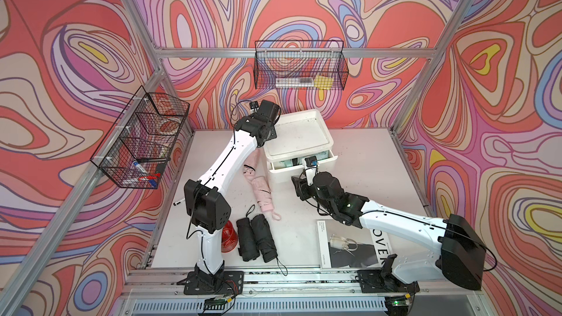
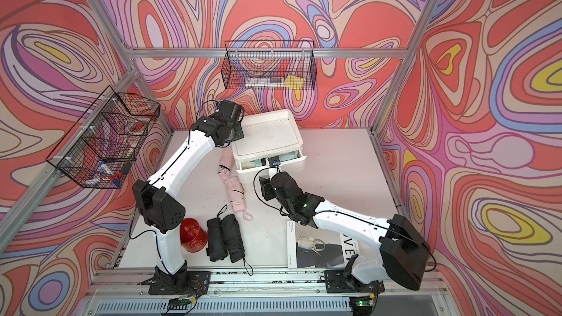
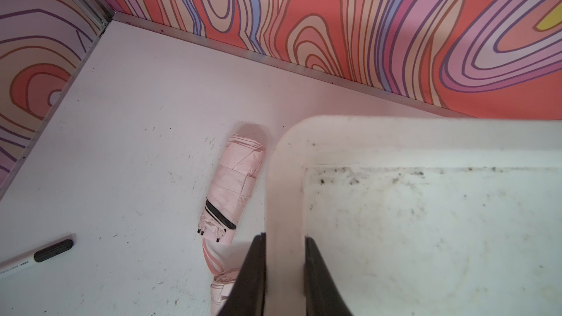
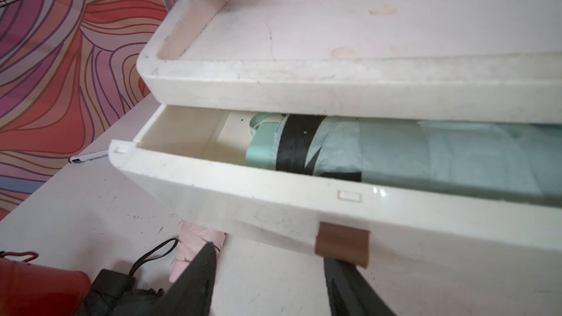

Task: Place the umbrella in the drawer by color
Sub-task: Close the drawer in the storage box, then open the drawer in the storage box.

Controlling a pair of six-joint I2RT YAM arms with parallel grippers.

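The left gripper [image 3: 284,238] is clamped tight on the raised rim of the white cabinet [image 1: 279,176], one finger outside the rim and one inside it. I judge that this grip pins the light cabinet so it cannot slide while the drawer is worked. That arm reaches far forward, its wrist bent down onto the cabinet's left edge

The drawer [image 4: 273,205] stands partly pulled out, and a mint-green umbrella [image 4: 395,153] lies lengthwise inside it. The right gripper [image 4: 269,252] sits low in front of the drawer, its arm stretched nearly level, with fingers spread apart and holding nothing. One finger is just under the brown pull tab [image 4: 342,246]

Two pink umbrellas [image 1: 264,194] lie on the table [image 1: 365,177] just beside the cabinet. Two black umbrellas [image 1: 255,238] lie side by side nearer the arm bases
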